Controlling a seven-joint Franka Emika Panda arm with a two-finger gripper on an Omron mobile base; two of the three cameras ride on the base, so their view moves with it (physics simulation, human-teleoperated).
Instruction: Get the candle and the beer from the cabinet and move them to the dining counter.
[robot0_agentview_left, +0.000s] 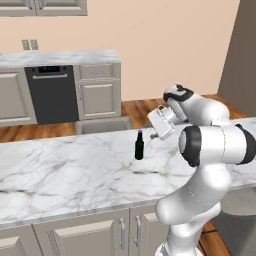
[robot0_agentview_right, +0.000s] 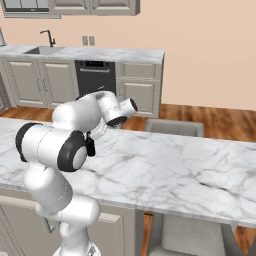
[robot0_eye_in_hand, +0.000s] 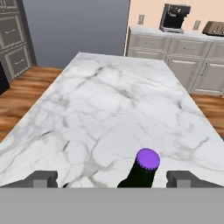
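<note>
The beer (robot0_agentview_left: 139, 145), a slim dark bottle with a purple cap (robot0_eye_in_hand: 148, 159), stands upright on the white marble dining counter (robot0_agentview_left: 60, 170). My gripper (robot0_agentview_left: 151, 134) hangs just right of the bottle and slightly above it, tilted down toward it. In the hand view my gripper (robot0_eye_in_hand: 112, 179) is open. Its fingertips (robot0_eye_in_hand: 43, 178) stand far apart on either side of the bottle's neck, and neither touches it. The dining counter (robot0_eye_in_hand: 109, 96) stretches away beyond the bottle. The candle and the cabinet are out of view.
A grey chair (robot0_agentview_left: 102, 125) is tucked in at the counter's far side, and another chair (robot0_agentview_right: 190, 235) stands at the near side. Against the wall are base cabinets, a black dishwasher (robot0_agentview_left: 51, 92) and a sink (robot0_agentview_right: 42, 50). A coffee machine (robot0_eye_in_hand: 175, 17) and a toaster (robot0_eye_in_hand: 214, 27) sit on another worktop.
</note>
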